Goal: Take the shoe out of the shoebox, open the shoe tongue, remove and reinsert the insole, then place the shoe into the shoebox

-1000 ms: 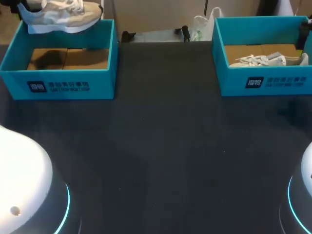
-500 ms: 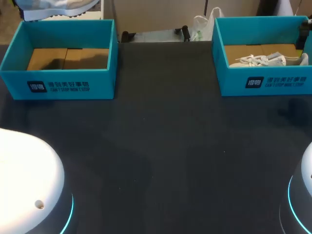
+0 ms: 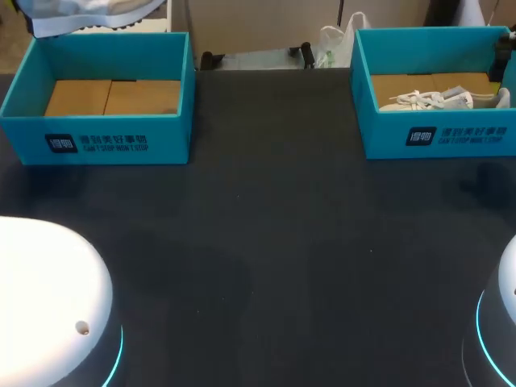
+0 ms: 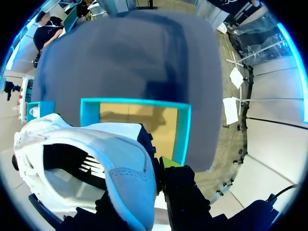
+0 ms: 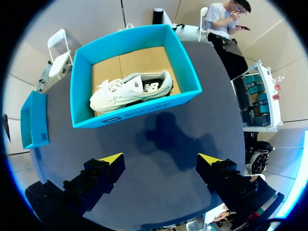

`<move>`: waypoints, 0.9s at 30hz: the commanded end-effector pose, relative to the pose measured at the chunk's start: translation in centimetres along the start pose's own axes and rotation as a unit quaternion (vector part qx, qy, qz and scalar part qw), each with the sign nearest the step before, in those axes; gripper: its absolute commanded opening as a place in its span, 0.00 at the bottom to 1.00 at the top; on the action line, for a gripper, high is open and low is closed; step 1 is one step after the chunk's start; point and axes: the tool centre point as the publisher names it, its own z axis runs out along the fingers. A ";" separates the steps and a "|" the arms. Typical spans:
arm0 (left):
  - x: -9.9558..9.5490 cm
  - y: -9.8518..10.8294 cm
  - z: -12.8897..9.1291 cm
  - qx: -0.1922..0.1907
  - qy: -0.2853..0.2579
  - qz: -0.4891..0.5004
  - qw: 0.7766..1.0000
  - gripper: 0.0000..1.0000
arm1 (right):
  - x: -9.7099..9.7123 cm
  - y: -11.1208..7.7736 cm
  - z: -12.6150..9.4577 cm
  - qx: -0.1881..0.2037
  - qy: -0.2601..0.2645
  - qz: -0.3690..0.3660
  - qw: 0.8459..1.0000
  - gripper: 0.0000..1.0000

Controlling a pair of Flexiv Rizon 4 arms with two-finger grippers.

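Note:
A white and grey shoe (image 4: pixel 91 168) hangs high above the empty left shoebox (image 3: pixel 97 121), and my left gripper (image 4: pixel 159 168) is shut on its collar. In the head view only the sole edge of that shoe (image 3: pixel 81 12) shows, past the box's far wall. Under the shoe the box's brown floor (image 4: pixel 139 120) lies bare. A second white shoe (image 5: pixel 130 91) stands upright in the right shoebox (image 5: pixel 144 108), also seen as shoe (image 3: pixel 435 99) in box (image 3: pixel 439 137). My right gripper (image 5: pixel 160 159) hovers open above the table just in front of that box.
The dark table (image 3: pixel 274 242) spreads between the two boxes. White arm bases (image 3: pixel 48 298) sit at the near left and near right corners. A white plastic bag (image 3: pixel 334 44) lies at the far edge.
The left gripper has lifted the shoe higher above the left box, so that most of it has left the head view. The right arm has stayed still.

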 end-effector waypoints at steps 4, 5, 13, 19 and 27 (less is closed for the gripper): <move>-3.1 -8.7 -3.4 -0.085 0.038 -0.003 0.996 0.00 | 0.0 -0.1 0.0 -0.001 0.000 0.000 1.000 1.00; -3.6 -9.5 -3.5 -0.085 0.039 -0.002 0.996 0.00 | 0.0 -0.1 0.0 -0.001 0.000 0.000 1.000 1.00; -8.3 -15.5 -3.0 -0.072 0.015 0.014 0.997 0.00 | 0.0 -0.1 0.0 -0.001 0.000 0.000 1.000 1.00; -8.3 -15.5 -3.0 -0.072 0.015 0.014 0.997 0.00 | 0.0 -0.1 0.0 -0.001 0.000 0.000 1.000 1.00; -8.7 -16.0 -2.4 -0.075 0.028 0.020 0.997 0.00 | 0.0 -0.1 0.0 -0.001 0.000 0.000 1.000 1.00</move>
